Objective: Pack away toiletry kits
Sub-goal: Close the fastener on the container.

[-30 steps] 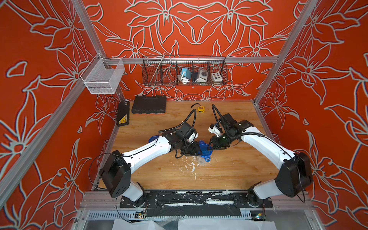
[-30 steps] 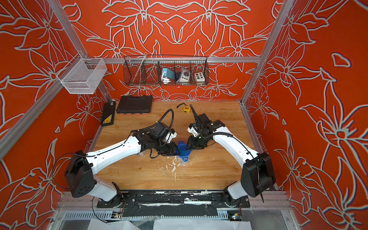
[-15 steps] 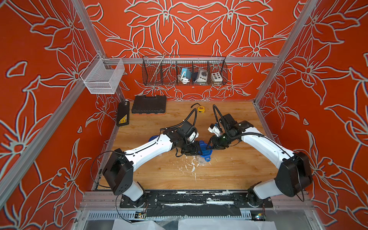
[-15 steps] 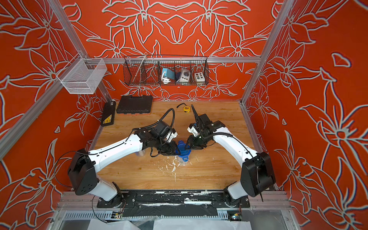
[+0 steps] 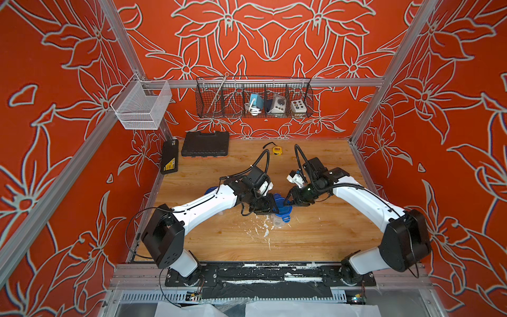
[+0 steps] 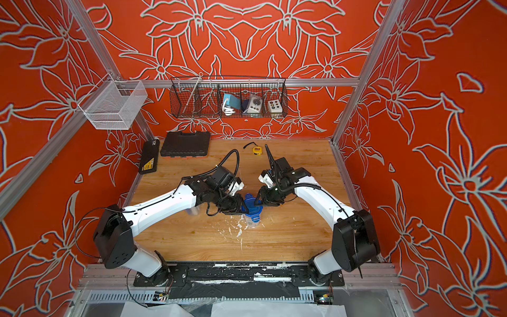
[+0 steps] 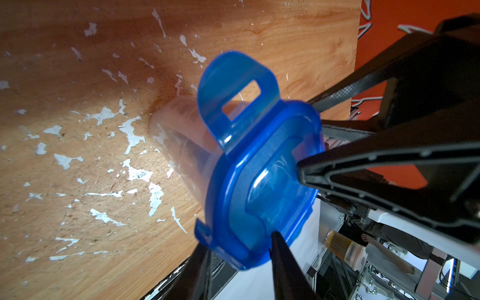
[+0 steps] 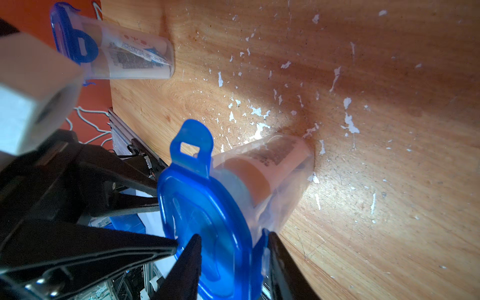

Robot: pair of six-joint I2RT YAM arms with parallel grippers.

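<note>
The cup (image 5: 278, 221) stands mid-table with a bottle (image 8: 272, 155) inside and the lid (image 5: 282, 205) resting on top. One tab (image 7: 233, 85) sticks up, not yet latched. The left claw (image 7: 237, 241) pinches the lid's rim from the left. The right claw (image 8: 232, 236) pinches it from the right, with one finger on top and one outside the edge.

The risks, as I judge them:
- The cup looks light and nothing braces it, so uneven pressure from either side could tip it or skid it.
- The lid could seat crooked or spring off if a tab is forced.
- The claws work very close together and could knock each other.

The table (image 5: 315, 236) is pale wood, scuffed with white flecks (image 5: 264, 232) just near the cup, so it may be slippery.

A second cup (image 8: 124, 52), already lidded, stands to the left under the left arm. At the far edge lie a tape measure (image 5: 277, 150) and a tool case (image 5: 205, 143). A wire basket (image 5: 253, 97) hangs on the far orange floral wall.
</note>
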